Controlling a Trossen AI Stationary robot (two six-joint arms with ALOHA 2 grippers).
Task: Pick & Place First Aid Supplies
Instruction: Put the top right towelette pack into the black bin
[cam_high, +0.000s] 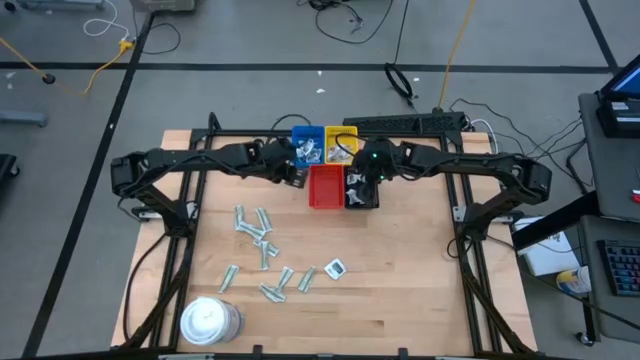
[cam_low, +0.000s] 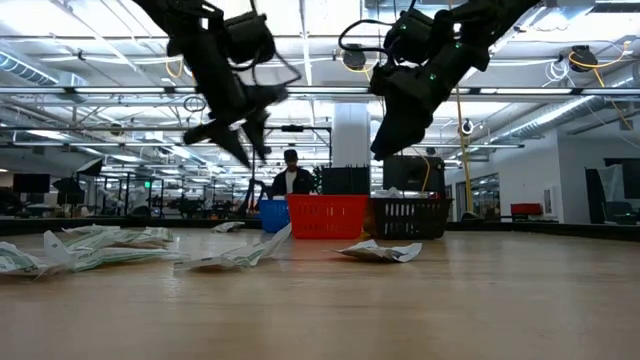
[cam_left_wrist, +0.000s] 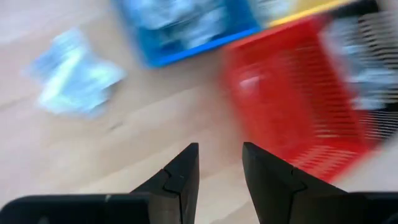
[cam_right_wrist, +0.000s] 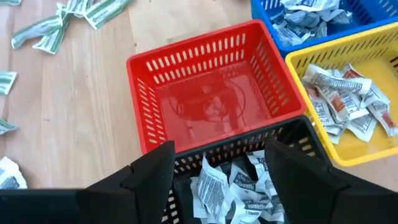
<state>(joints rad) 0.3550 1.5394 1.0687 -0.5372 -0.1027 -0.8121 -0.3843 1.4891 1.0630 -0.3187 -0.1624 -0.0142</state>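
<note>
Left gripper (cam_left_wrist: 219, 163) raised above the table near the blue tray (cam_high: 306, 146), fingers parted, nothing between them. Right gripper (cam_right_wrist: 217, 165) poised over the black tray (cam_right_wrist: 261, 146), fingers spread wide, nothing held. First aid supplies (cam_high: 262, 240) scattered on the table (cam_high: 400, 280) in front of the trays; more packets inside blue, yellow (cam_right_wrist: 348, 99) and black trays; red tray (cam_right_wrist: 211, 99) bare.

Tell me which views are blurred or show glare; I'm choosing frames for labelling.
Left wrist view: motion blur smears the red slotted plastic basket, the blue plastic basket and the pale wrapped packet; only the left gripper, open, stays sharp. Right wrist view: crisp, with a glossy reflection on the red basket's floor. Low view: bright ceiling lights silhouette both arms. High view: evenly lit.
</note>
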